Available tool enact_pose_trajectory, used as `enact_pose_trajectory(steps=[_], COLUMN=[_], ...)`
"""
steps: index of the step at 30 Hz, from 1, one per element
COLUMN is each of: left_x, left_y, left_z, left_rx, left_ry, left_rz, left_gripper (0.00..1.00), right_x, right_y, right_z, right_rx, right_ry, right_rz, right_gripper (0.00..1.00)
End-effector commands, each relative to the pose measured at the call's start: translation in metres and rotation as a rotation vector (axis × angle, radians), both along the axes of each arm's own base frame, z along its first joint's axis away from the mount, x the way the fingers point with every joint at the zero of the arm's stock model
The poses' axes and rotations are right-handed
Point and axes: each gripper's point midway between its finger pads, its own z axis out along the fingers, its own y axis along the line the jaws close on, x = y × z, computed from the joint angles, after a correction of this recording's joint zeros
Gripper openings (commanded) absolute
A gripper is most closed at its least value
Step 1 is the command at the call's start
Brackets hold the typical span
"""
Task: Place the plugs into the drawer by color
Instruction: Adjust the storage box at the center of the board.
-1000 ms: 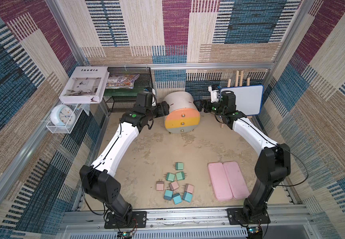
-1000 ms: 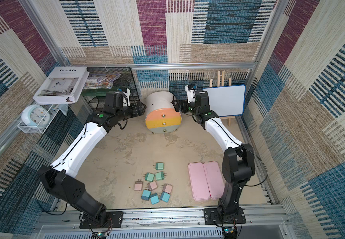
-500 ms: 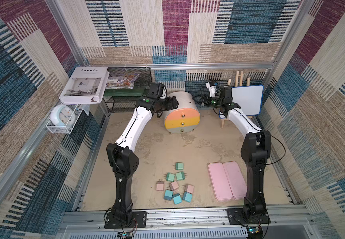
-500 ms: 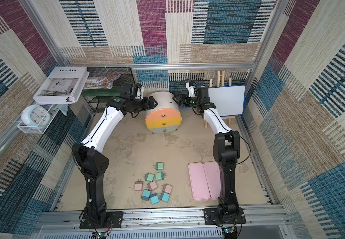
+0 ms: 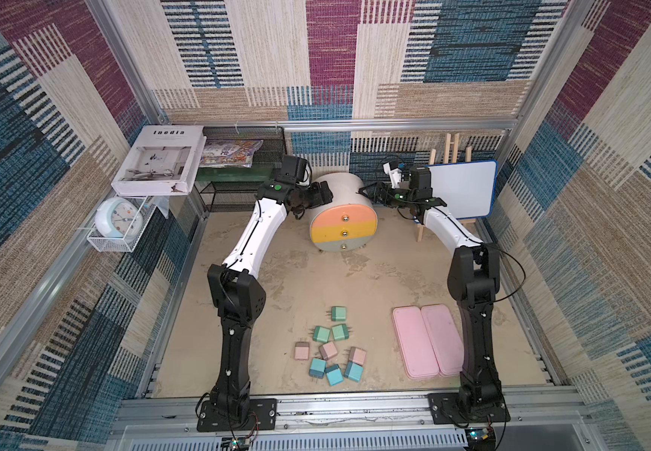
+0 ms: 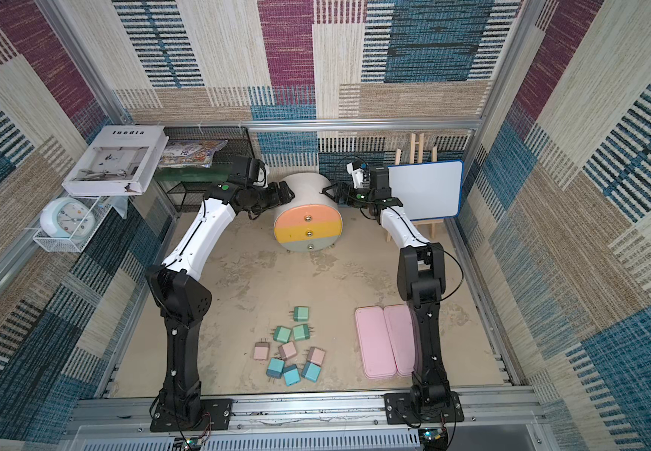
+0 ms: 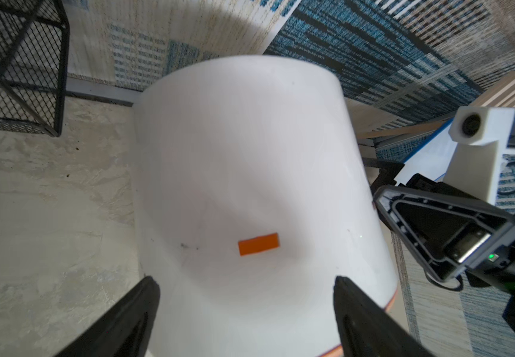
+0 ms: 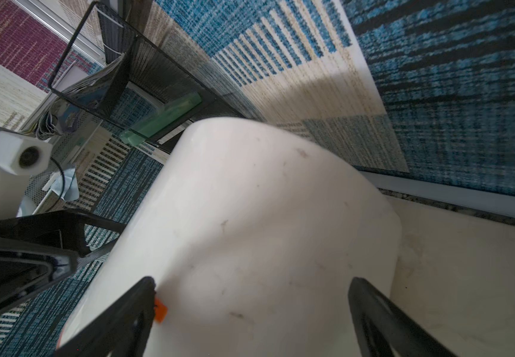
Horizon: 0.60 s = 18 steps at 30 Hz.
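Both top views are bright, evenly lit and sharp, the walls (image 5: 82,117) bowing outward toward the edges. Only faint, soft shadows lie on the tabletop (image 5: 296,273). In both wrist views the drawer (image 7: 250,170) looks in focus, its white shell shaded grey in places.

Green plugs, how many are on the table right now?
3. One green plug lies alone, closest to the drawer. A second green plug and a third green plug sit side by side, nearer the robot's base. None looks hidden.
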Motion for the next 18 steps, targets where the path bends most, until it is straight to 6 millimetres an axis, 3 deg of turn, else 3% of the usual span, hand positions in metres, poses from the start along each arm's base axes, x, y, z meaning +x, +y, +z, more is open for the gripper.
enact_pose_trajectory(steps=[1, 6, 13, 18], left_x=[-0.008, -0.02, -0.049, -0.076], left_y=[-0.004, -0.004, -0.011, -0.011], left_z=[-0.009, -0.014, -0.005, -0.011], left_rx=[-0.016, -0.015, -0.03, -0.014], left_ry=[0.042, 0.044, 0.002, 0.008], left_rz=[-0.023, -0.042, -0.083, -0.103], left_gripper=[0.87, 0.78, 0.78, 0.77], right_x=[-0.011, -0.027, -0.051, -0.067], right_y=[0.011, 0.035, 0.055, 0.067], right_z=[-0.007, -0.015, -0.02, -0.021], right_rx=[0.013, 0.002, -0.014, -0.037], right_ry=[0.029, 0.033, 0.036, 0.029], right_rz=[0.046, 0.099, 0.139, 0.161], right_gripper=[1.0, 0.99, 0.99, 0.99])
